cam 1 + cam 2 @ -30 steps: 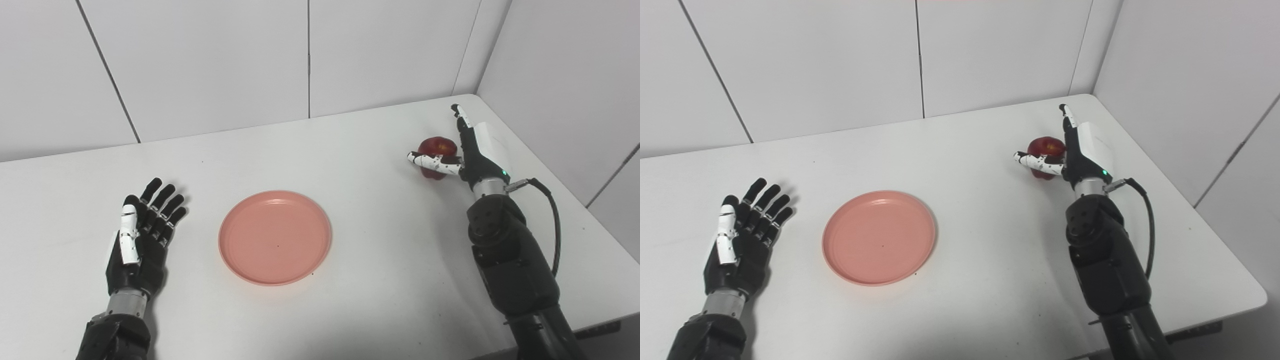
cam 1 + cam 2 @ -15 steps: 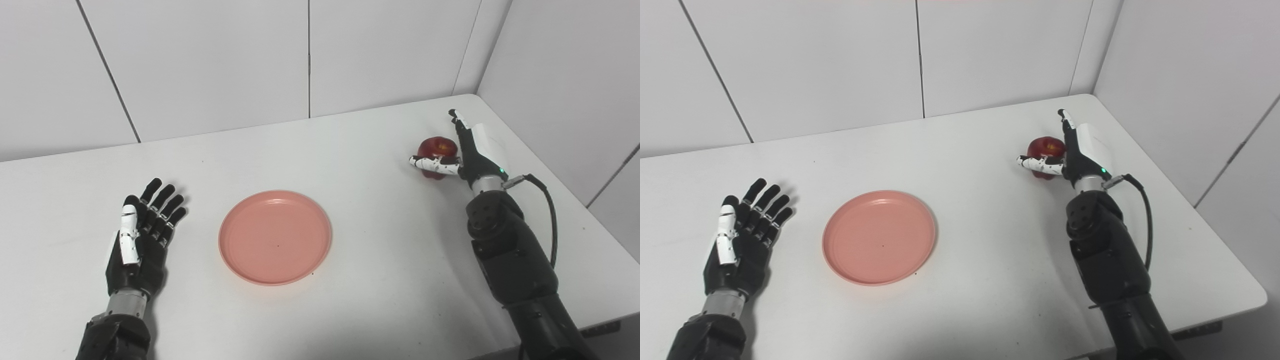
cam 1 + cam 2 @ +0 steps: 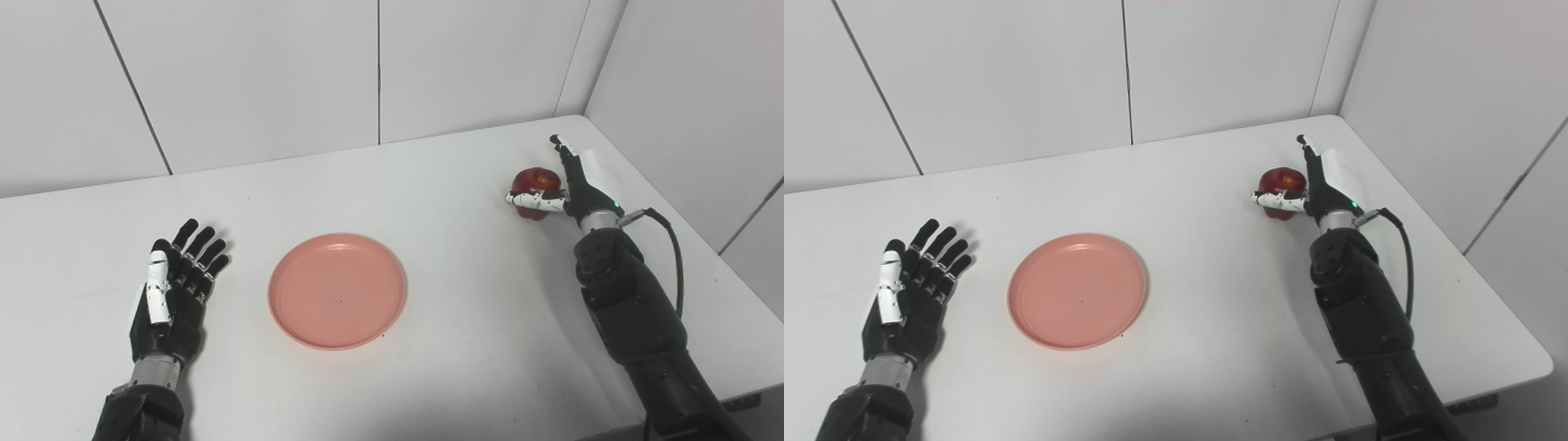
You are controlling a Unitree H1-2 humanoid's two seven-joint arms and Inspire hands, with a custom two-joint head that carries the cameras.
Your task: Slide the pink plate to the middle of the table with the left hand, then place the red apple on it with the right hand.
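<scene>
The pink plate [image 3: 337, 290] lies flat near the middle of the white table [image 3: 429, 184], empty. My left hand [image 3: 173, 288] rests open on the table to the plate's left, fingers spread, apart from the rim. The red apple [image 3: 536, 182] stands at the far right near the back corner. My right hand [image 3: 576, 184] is open right beside the apple: the thumb lies across its near side and the fingers stretch up along its right side, not closed around it. The apple also shows in the right eye view [image 3: 1285, 180].
White wall panels [image 3: 245, 79] close the table's back and right side. The table's right edge [image 3: 704, 245] runs just past my right arm. A black cable [image 3: 670, 245] loops beside the right forearm.
My right hand has lowered and drawn closer against the apple, and its forearm has shifted slightly right. The left hand, plate and apple have not moved.
</scene>
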